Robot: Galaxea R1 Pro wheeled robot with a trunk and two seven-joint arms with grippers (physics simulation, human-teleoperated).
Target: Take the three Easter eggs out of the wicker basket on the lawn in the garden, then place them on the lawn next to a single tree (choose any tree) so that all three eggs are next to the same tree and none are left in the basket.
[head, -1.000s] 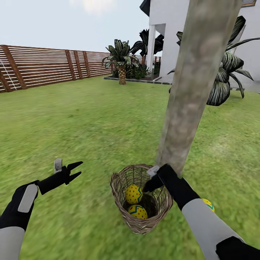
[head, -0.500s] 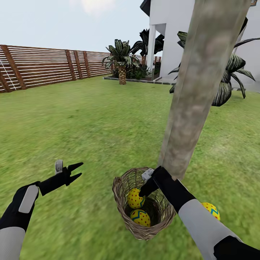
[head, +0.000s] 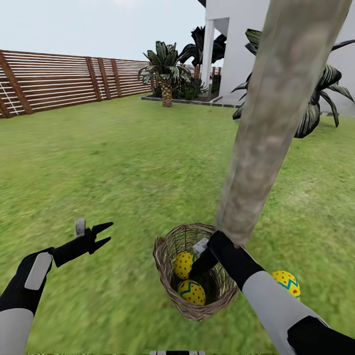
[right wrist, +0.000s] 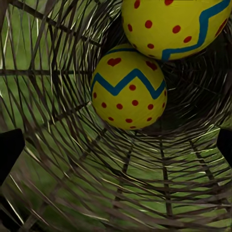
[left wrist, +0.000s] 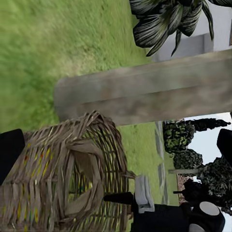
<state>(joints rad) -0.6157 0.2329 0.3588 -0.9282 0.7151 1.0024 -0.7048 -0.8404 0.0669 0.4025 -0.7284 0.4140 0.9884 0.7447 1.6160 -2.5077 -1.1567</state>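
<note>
The wicker basket (head: 195,276) sits on the lawn (head: 123,162) right at the foot of the tree (head: 268,133), with two Easter eggs (head: 183,265) (head: 192,292) inside it and a third egg (head: 285,283) lying on the grass just beside the trunk. The right gripper (head: 197,267) reaches down into the basket above the eggs, its dark fingers (right wrist: 9,150) spread wide and grasping nothing. The left gripper (head: 101,235) hovers over bare grass, well apart from the basket, its jaws released.
</note>
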